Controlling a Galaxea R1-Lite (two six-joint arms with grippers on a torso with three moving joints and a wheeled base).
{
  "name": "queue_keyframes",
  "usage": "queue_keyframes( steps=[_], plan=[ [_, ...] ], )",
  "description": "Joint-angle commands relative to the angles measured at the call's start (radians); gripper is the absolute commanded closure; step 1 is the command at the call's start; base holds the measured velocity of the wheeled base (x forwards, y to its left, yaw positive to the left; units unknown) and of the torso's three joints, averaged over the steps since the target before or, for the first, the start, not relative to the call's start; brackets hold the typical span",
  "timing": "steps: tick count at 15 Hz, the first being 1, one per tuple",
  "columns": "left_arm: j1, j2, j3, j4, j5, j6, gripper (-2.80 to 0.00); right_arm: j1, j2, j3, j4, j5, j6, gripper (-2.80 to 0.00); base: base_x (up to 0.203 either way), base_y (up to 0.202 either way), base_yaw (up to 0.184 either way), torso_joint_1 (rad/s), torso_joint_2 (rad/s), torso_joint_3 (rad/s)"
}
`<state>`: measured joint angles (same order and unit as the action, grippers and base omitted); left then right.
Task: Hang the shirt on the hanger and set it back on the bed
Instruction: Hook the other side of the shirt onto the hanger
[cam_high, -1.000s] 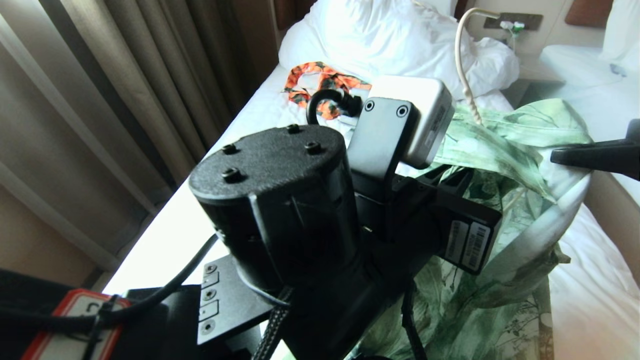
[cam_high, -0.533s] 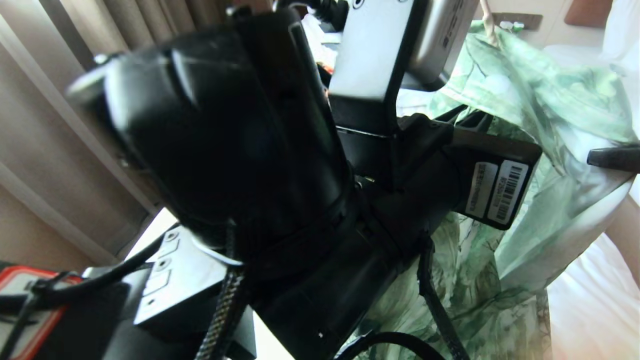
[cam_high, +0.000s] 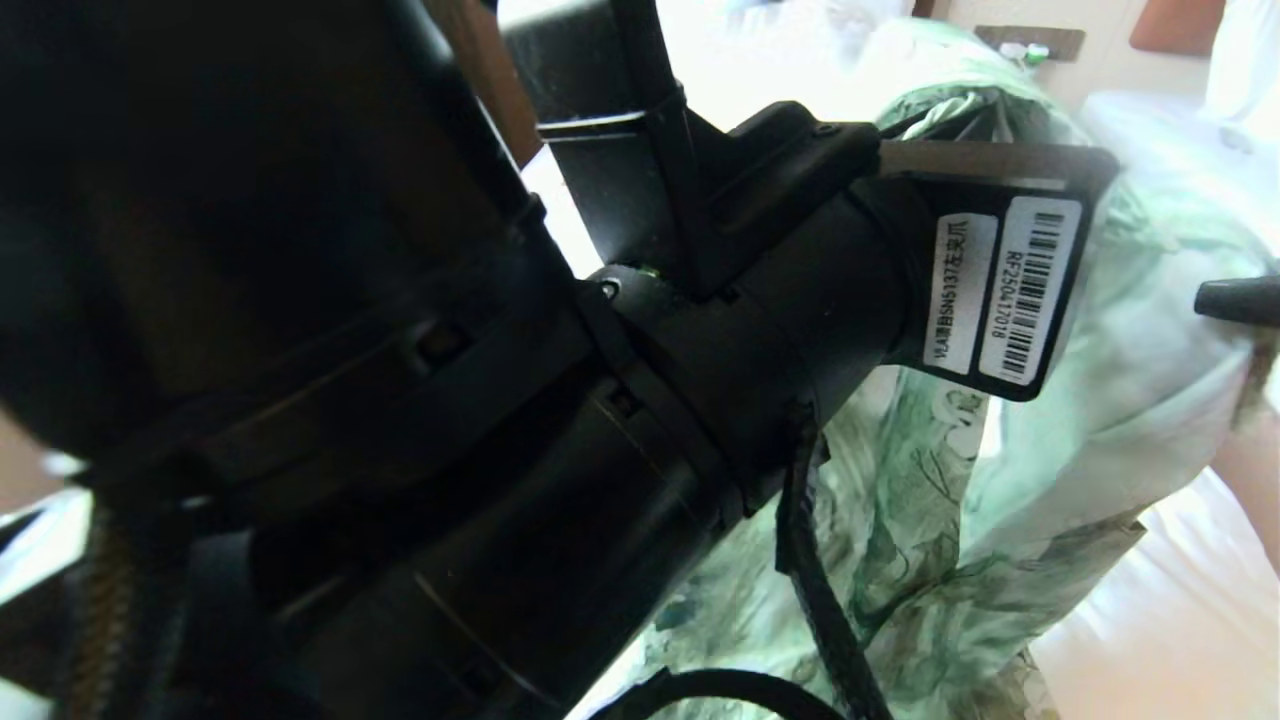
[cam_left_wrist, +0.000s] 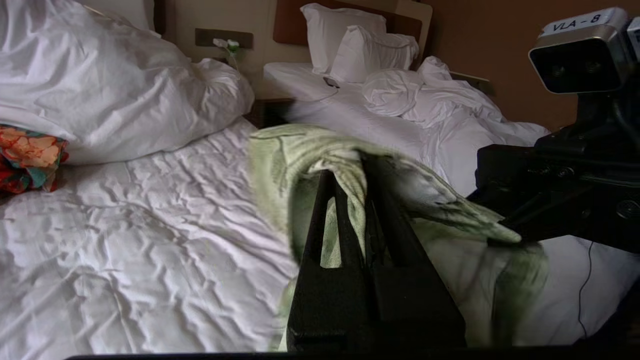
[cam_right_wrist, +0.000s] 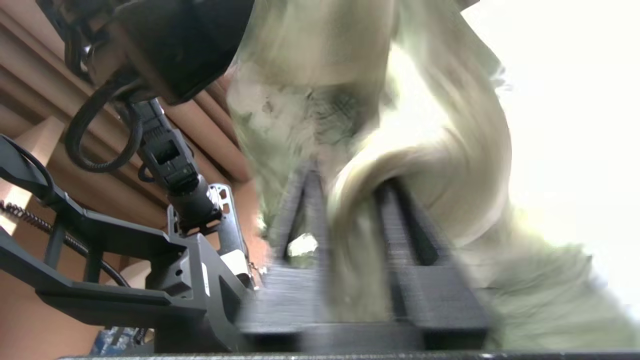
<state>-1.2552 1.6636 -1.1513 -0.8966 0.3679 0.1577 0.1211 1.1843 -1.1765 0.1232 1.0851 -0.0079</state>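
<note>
Left wrist view showed the left gripper (cam_left_wrist: 357, 175) with its jaws pressed together on a fold of the pale green leaf-print collared shirt (cam_left_wrist: 300, 150), which was held raised above the large bed with the wrinkled white sheet (cam_left_wrist: 125, 240). Across from it, the right gripper (cam_right_wrist: 350, 185) had a roll of the same cloth lying between its jaws, which stood slightly spread. An orange floral garment (cam_left_wrist: 27, 157) lay well beyond the left jaws, beside the white duvet (cam_left_wrist: 100, 85).

The left arm (cam_high: 420, 420) is showing a matte black cylindrical housing, black cables (cam_high: 815, 590) trailing beside it, and two white barcode labels (cam_high: 1005, 290) on the left gripper's (cam_left_wrist: 350, 200) black body.
</note>
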Motion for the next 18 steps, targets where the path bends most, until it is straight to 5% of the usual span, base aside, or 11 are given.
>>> queue_keyframes(
  steps=[1, 3, 14, 18],
  plan=[
    [-0.013, -0.007, 0.002, -0.004, 0.002, 0.0, 0.0, 0.0, 0.002, -0.017, 0.004, 0.004, 0.007, -2.8, 0.0, 0.0, 0.0, 0.0, 0.0, 0.0],
    [-0.016, 0.001, 0.017, -0.005, 0.002, 0.0, 0.0, -0.002, -0.011, -0.027, -0.003, -0.031, 0.062, -2.8, 0.0, 0.0, 0.0, 0.0, 0.0, 0.0],
    [-0.016, 0.008, 0.044, -0.005, 0.002, -0.001, 0.0, -0.003, 0.008, -0.013, 0.066, -0.068, 0.034, -2.8, 0.0, 0.0, 0.0, 0.0, 0.0, 0.0],
    [-0.018, 0.014, 0.037, -0.005, 0.002, 0.0, 0.0, -0.001, 0.059, -0.015, 0.147, -0.149, 0.01, -2.8, 0.0, 0.0, 0.0, 0.0, 0.0, 0.0]
  ],
)
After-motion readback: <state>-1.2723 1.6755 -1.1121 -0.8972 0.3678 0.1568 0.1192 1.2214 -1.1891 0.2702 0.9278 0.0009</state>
